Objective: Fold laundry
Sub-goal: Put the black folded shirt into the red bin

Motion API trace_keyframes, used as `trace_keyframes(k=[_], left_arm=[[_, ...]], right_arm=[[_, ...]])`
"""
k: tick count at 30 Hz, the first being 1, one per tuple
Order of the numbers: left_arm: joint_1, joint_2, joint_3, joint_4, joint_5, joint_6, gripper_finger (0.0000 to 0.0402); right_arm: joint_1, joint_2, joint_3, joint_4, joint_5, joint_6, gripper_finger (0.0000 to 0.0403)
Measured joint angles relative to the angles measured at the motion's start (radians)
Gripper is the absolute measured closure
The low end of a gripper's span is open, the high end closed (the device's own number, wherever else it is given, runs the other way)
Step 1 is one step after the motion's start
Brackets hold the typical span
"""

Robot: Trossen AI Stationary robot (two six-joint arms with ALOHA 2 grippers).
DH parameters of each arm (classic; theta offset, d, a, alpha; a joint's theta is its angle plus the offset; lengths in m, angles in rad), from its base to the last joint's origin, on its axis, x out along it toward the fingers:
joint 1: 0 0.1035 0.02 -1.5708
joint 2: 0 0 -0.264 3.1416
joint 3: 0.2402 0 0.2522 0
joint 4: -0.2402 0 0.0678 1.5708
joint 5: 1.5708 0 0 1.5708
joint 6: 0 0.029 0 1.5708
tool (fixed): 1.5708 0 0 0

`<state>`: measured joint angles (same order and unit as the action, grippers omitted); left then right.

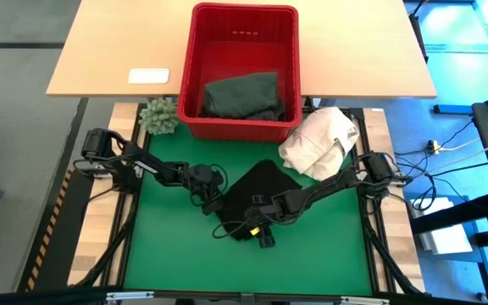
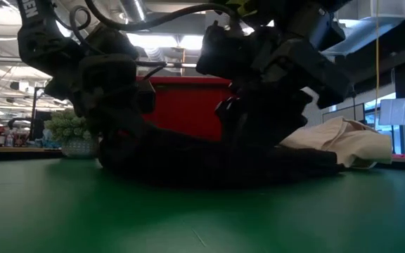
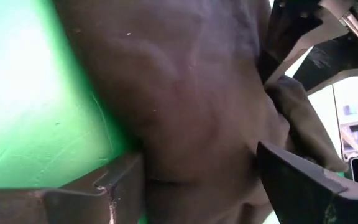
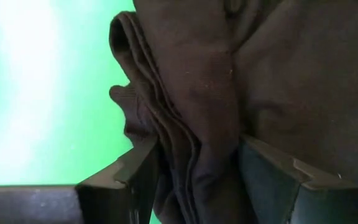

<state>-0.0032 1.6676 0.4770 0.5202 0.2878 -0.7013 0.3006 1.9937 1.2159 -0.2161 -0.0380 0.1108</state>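
Black garment [image 1: 257, 196] lying diagonally on the green table [image 1: 168, 246].
Right pincer [image 1: 263, 222] is clamping its bunched edge; left pincer [image 1: 213, 203] is seemingly straddling it, fingers apart.

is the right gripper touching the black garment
Touching: in the right wrist view the right gripper has a bunched fold of the black garment between its fingers.

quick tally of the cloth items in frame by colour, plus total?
Black garment on the green mat, under both hands: 1
Dark green garment in the red basket: 1
Cream-white cloth heap beside the basket: 1
Total: 3
More may lie hidden under the green one; cannot tell.
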Motion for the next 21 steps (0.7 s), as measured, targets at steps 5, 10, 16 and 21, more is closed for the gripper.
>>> trace_keyframes(k=[5,10,16,21], left_arm=[[-0.003,0.000,0.000,-0.011,-0.020,0.024,0.0155],[-0.011,0.000,0.000,-0.018,-0.050,0.105,0.0220],[-0.016,-0.001,0.000,-0.041,-0.060,0.188,0.0362],[-0.018,-0.004,0.002,-0.088,0.011,0.247,0.0367]], right_arm=[[-0.006,0.002,-0.001,0.024,0.020,-0.011,0.0194],[-0.013,0.002,-0.001,0.031,0.024,-0.010,0.0194],[-0.014,-0.029,-0.002,0.002,0.009,-0.006,0.0194],[-0.014,-0.104,0.067,-0.150,0.074,0.010,0.0194]])
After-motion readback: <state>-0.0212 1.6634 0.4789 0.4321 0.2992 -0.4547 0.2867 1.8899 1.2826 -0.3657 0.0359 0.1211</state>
